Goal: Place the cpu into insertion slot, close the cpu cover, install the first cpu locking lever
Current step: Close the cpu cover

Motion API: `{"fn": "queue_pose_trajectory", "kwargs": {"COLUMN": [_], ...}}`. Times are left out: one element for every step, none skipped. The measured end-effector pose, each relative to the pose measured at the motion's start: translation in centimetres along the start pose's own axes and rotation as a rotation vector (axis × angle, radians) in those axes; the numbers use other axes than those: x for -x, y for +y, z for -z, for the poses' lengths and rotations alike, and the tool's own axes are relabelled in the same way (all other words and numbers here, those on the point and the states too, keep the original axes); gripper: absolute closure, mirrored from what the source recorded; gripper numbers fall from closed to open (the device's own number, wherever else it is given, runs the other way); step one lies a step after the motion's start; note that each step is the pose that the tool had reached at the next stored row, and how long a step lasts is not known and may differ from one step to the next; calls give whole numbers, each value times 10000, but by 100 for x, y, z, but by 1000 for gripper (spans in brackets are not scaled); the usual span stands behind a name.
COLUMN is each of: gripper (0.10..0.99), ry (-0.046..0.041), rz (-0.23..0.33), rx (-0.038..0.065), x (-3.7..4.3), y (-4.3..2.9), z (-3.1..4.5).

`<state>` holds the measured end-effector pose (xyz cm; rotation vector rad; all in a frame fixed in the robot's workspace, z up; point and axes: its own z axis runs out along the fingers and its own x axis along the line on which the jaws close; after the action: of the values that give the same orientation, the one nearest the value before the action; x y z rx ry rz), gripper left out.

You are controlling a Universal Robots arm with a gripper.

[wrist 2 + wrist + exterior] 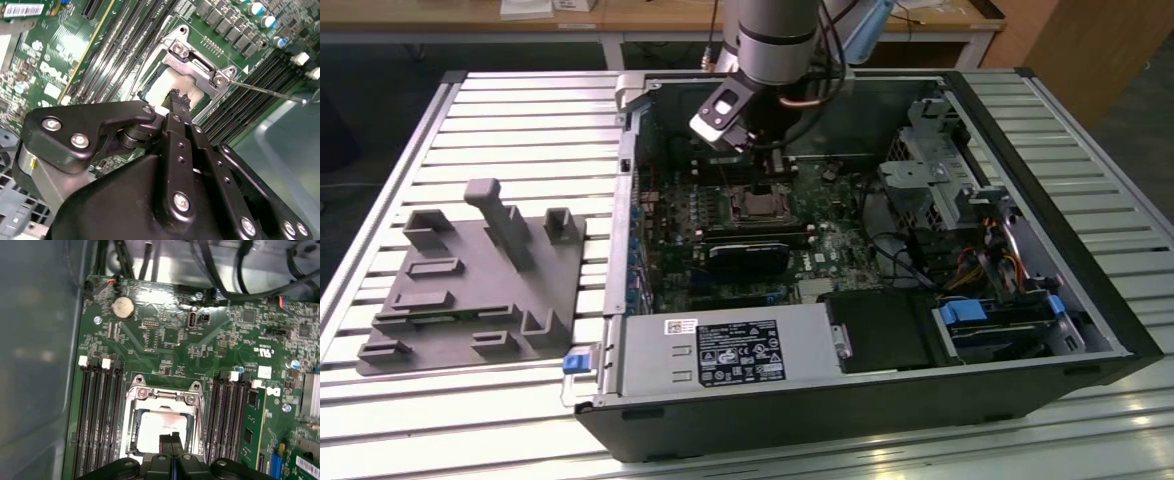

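Nearest: claw [179, 96] pinched narrow, gripping nothing, covering one edge of the cpu [161, 86]. That cpu down in the mostly hidden insertion slot [131, 432], cpu cover [197, 62] framing it. Farther: thin lever [265, 91] sticking out over black memory slots [239, 108].

A: Any room inside the case [854, 410]?

B: Straight down from the open top. The gripper [170, 437] stands in that shaft over the cpu [150, 427], jaws pressed together.

A: And around the cpu?

B: Tight. Memory slots [97, 415] flank it on two sides, an upright circuit card sits just beyond them on the near side (nearer the exterior camera), and a thin lever [270, 91] juts out over the slots.

A: Further out?

B: Drive cage [927, 165] and cables [981, 265] crowd the exterior view's right; the power supply [720, 350] blocks the near edge. Bare table [520, 120] lies on the exterior view's left, around a grey fixture [467, 280].
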<state>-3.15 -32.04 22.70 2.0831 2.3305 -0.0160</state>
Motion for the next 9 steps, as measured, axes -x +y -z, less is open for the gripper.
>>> {"fn": "queue_pose_trajectory", "kwargs": {"gripper": [980, 980, 980, 980, 980, 980, 980, 980, 980], "ry": [0, 0, 1, 1, 2, 2, 3, 4, 4], "rz": [175, 354, 540, 720, 911, 1090, 1269, 1451, 1630], "rx": [3, 6, 9, 13, 16, 20, 23, 27, 30], "x": [0, 0, 0, 0, 0, 0, 0, 0, 0], "y": [0, 0, 0, 0, 0, 0, 0, 0, 0], "z": [0, 0, 0, -1, -1, -2, -2, -2, -3]}}
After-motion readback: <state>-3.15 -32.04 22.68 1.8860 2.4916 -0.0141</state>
